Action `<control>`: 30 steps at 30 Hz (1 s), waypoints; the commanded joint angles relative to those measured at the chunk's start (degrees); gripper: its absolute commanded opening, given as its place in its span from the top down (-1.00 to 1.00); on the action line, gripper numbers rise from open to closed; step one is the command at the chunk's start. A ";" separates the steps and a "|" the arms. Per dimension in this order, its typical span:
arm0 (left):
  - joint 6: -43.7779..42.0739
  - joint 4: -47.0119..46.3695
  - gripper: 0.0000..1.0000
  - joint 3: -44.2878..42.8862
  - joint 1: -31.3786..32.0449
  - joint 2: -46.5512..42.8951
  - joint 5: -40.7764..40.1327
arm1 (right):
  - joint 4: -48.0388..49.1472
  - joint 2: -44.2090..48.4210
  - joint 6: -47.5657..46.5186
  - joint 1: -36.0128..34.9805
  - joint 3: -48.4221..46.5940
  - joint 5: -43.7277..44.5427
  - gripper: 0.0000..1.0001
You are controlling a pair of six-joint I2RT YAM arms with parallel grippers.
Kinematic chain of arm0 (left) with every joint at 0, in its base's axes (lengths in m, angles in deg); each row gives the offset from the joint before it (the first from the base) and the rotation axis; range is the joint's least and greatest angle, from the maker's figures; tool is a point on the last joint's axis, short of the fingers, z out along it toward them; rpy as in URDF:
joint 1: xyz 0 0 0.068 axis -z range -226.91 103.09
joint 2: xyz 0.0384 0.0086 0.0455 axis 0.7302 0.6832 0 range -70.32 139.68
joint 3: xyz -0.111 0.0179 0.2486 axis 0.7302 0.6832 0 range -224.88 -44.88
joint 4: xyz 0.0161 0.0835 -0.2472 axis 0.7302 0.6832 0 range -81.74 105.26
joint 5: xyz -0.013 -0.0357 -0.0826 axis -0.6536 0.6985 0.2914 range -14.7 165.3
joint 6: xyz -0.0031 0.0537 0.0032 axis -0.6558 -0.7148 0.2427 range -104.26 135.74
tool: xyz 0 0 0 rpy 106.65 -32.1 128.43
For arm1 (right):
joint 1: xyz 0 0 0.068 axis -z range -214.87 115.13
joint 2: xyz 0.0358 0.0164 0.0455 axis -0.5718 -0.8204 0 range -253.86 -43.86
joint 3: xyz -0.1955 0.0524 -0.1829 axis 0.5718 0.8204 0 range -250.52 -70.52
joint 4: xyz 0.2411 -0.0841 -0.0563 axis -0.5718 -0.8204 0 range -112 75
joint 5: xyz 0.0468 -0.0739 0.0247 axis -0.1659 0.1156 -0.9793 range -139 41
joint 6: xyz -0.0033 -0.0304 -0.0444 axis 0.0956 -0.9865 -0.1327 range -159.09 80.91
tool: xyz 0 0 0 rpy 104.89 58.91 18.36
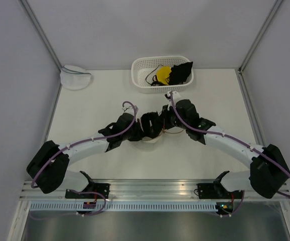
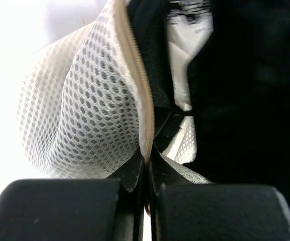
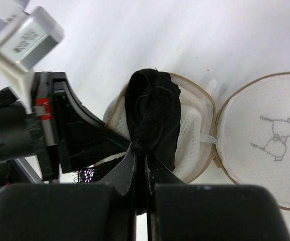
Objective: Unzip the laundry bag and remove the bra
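One bra [image 3: 152,116] between right gripper [image 3: 140,153] jaws

We see the left arm [image 1: 85,151] and right arm [image 1: 231,145] as white links with black joints, purple cables [image 1: 87,142] looping alongside

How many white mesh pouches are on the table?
2: the laundry bag, unzipped, in the middle of the table; a second pouch at the far left corner. The basket could hide more.

Top cam high, near side, facing down, wrist cams v. close, all share laundry bag [image 3: 245,170]
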 commanded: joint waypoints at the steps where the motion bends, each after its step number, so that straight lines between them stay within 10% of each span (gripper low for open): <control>1: -0.38 0.83 0.96 -1.82 -0.09 -0.26 -1.03 | -1.53 5.58 -0.64 0.11 1.54 1.67 0.99; 30: 1.12 -2.51 0.96 -1.83 -0.09 1.15 5.56 | 10.53 15.97 -5.64 3.01 -6.79 10.19 0.99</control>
